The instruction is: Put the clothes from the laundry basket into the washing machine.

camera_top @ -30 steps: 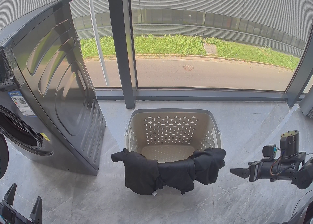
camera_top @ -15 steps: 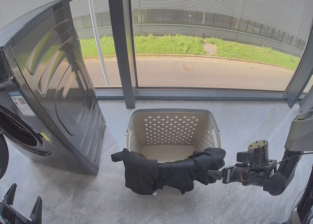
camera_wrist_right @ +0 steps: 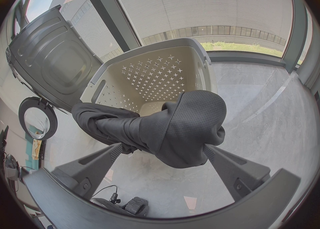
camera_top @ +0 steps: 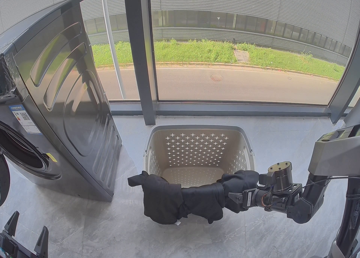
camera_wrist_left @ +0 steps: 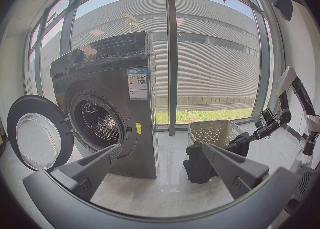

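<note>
A beige laundry basket (camera_top: 198, 132) stands on the floor by the window. Black clothes (camera_top: 180, 199) hang over its near rim, bunched into a long roll. My right gripper (camera_top: 233, 197) is open at the roll's right end, and its fingers straddle the hanging lump of black clothes (camera_wrist_right: 186, 129) without closing. The grey washing machine (camera_top: 56, 93) stands to the left with its round door (camera_wrist_left: 36, 133) swung open and the drum (camera_wrist_left: 98, 123) exposed. My left gripper (camera_top: 29, 223) hangs low at the near left, open and holding nothing, well away from the basket.
A window frame pillar (camera_top: 138, 45) rises just behind the basket. Bare marble floor (camera_top: 93, 228) stretches between the machine and the basket. The inside of the basket (camera_wrist_right: 156, 76) holds nothing beyond the draped clothes.
My right arm has swung in from the right, and its open fingers have reached the right end of the black clothes. The left gripper and the clothes have stayed put.
</note>
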{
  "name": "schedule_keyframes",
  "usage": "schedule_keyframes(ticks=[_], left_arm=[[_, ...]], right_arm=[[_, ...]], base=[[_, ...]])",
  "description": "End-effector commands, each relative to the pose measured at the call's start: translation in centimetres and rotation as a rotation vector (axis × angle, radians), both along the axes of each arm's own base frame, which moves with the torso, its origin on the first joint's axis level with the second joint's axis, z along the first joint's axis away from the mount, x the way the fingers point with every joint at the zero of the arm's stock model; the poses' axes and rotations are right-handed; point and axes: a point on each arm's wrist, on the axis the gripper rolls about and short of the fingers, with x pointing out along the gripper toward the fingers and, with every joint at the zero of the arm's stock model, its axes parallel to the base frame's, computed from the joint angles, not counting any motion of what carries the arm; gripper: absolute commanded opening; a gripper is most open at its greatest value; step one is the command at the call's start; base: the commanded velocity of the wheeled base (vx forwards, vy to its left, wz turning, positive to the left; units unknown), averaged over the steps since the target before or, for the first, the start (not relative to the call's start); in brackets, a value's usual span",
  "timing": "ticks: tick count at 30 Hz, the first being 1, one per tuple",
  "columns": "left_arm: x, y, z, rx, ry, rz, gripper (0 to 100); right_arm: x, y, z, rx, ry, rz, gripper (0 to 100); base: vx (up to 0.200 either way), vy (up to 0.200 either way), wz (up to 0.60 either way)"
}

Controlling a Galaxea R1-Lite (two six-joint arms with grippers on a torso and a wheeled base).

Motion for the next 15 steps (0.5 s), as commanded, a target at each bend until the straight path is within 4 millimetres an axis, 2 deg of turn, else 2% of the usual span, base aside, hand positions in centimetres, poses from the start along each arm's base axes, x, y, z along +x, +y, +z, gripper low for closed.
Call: schedule_keyframes(ticks=[1,8,9,15], left_arm=[[-0.02,0.0,-0.48,0.0,-0.003,0.0,100],[-0.02,0.0,-0.48,0.0,-0.003,0.0,100],[-0.02,0.0,-0.48,0.0,-0.003,0.0,100],[-0.02,0.0,-0.48,0.0,-0.003,0.0,100]], right_arm=[[0.33,0.12,-0.08,0.001,-0.005,-0.005,100],[0.57,0.0,0.05,-0.012,-0.022,-0.039,100],[0.61,0.0,0.07,-0.015,-0.025,-0.044,0],[0.58,0.09,0.1,-0.024,-0.033,-0.06,0]], base=[[0.0,0.0,0.0],[0.0,0.0,0.0],[0.0,0.0,0.0],[0.0,0.0,0.0]])
